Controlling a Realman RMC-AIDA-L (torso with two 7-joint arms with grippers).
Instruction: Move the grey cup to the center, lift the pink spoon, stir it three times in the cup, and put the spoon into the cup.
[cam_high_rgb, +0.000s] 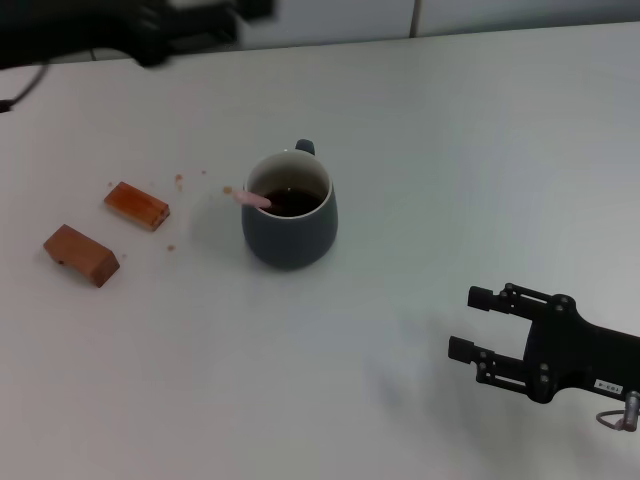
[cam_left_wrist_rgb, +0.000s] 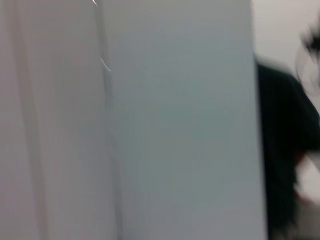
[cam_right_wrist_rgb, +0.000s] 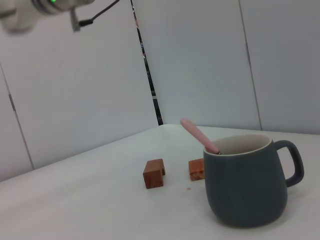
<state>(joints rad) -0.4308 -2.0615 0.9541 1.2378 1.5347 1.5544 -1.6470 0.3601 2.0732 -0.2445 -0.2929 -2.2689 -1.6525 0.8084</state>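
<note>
Well ahead of the right gripper (cam_high_rgb: 465, 322) — fingers spread, holding nothing — the grey cup (cam_high_rgb: 289, 209) stands upright, pink spoon (cam_high_rgb: 252, 198) leaning inside on its rim, left gripper (cam_high_rgb: 185, 25) raised far off, fingers unclear, no legible writing.

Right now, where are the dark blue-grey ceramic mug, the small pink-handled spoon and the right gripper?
dark blue-grey ceramic mug (cam_high_rgb: 290, 235): head view, on its outer wall.
small pink-handled spoon (cam_right_wrist_rgb: 196, 133): right wrist view, on the pink handle leaning over the rim.
right gripper (cam_high_rgb: 470, 323): head view, midway between its open fingertips.
</note>
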